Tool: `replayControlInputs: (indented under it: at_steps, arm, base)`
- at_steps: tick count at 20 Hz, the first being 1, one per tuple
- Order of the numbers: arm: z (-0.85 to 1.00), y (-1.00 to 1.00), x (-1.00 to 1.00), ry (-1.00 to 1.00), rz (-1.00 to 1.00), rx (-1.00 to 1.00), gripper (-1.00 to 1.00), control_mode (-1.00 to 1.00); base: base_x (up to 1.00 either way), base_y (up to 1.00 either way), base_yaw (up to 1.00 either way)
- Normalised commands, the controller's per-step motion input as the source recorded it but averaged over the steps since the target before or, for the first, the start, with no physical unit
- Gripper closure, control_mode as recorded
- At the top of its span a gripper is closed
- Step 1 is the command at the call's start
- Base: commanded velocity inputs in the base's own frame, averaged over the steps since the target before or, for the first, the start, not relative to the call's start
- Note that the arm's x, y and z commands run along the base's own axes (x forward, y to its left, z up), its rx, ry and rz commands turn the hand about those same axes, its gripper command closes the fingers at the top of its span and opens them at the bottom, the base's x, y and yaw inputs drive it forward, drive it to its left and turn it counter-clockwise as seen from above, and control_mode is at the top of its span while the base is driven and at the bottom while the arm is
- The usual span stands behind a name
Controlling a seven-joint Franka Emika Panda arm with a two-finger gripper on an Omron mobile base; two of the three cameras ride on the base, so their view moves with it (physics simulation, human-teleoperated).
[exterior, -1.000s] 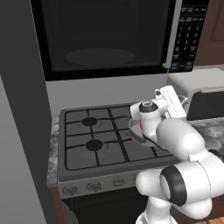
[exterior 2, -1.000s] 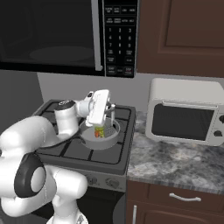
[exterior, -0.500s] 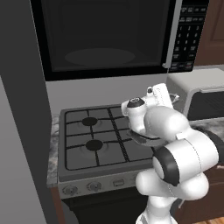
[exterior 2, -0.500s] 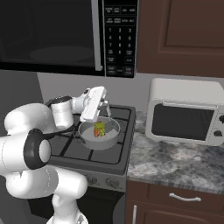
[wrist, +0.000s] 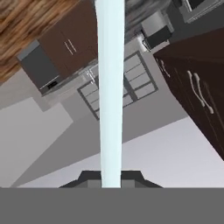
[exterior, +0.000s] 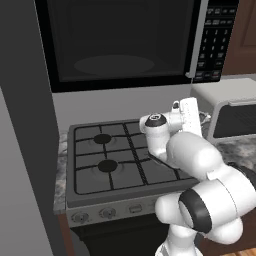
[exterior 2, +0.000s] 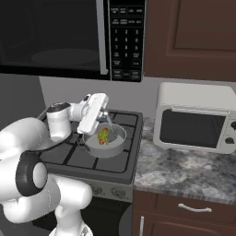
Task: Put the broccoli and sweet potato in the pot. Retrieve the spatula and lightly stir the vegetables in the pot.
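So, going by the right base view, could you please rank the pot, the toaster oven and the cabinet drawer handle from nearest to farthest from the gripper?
1. The pot, directly under the gripper on the stove's right side, vegetables inside.
2. The toaster oven, on the counter to the right.
3. The cabinet drawer handle, low at the lower right, below the counter.

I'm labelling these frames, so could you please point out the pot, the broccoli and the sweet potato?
pot [exterior 2: 117, 146]: right base view, on its front rim.
broccoli [exterior 2: 104, 134]: right base view, on the green floret.
sweet potato [exterior 2: 102, 141]: right base view, on its orange-red end.
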Motion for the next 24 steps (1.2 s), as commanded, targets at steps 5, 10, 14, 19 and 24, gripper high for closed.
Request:
replayControlInputs:
  at_steps: [5, 10, 14, 19, 24]
  arm:
    - [0.17, 0.33, -0.20, 0.00, 0.08, 0.01, 1.00, -1.00]
    - [0.01, 0.56, -0.19, 0.01, 0.17, 0.00, 1.00, -1.00]
    - [0.10, 0.04, -0.37, -0.02, 0.16, 0.00, 1.00, -1.00]
    - [0.08, -0.02, 0.00, -0.13, -0.01, 0.08, 1.00, -1.00]
    - [-0.01, 0.16, 0.06, -0.04, -0.08, 0.04, 1.00, -1.00]
  base:
    - [0.00, 0.00, 0.00]
    - [0.00, 0.00, 0.00]
    - [0.00, 0.00, 0.00]
    - [0.00, 0.00, 0.00]
    - [0.00, 0.00, 0.00]
